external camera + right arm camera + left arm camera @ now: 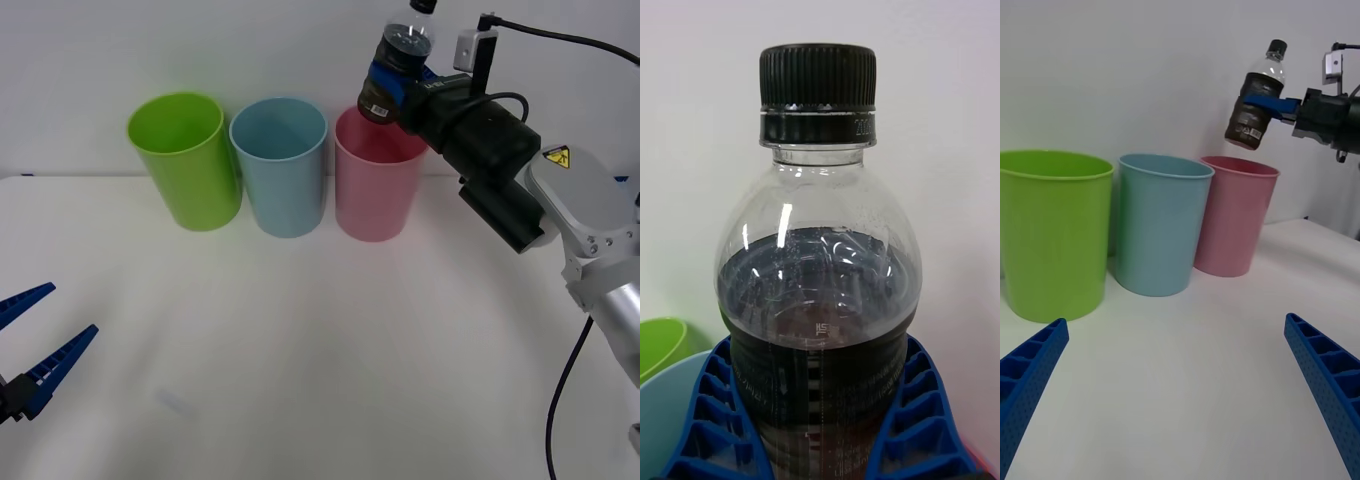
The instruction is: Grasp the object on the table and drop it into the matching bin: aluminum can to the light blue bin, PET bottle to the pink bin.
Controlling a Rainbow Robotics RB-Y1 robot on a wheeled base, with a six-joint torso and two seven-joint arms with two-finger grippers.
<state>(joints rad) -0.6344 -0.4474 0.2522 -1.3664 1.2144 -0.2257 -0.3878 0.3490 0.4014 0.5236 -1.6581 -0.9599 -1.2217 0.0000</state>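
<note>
The left gripper point(35, 345) waits well above the tabletop point(320, 380), fingers spread apart. Farther away, the right gripper point(392, 88) fingers clamp the PET bottle point(398, 68) by its label, tilted, above the pink bin point(375, 190).

The white table point(320, 380) bears three bins in a row: lime green bin point(185, 165); light blue bin point(282, 170); pink bin point(375, 190).

1. The PET bottle point(398, 62): small, clear, with black cap and dark label, tilted, held in the air above the pink bin's rim.
2. The pink bin point(377, 190): upright near the table's point(300, 380) far edge, just beside the light blue bin point(283, 170).
</note>
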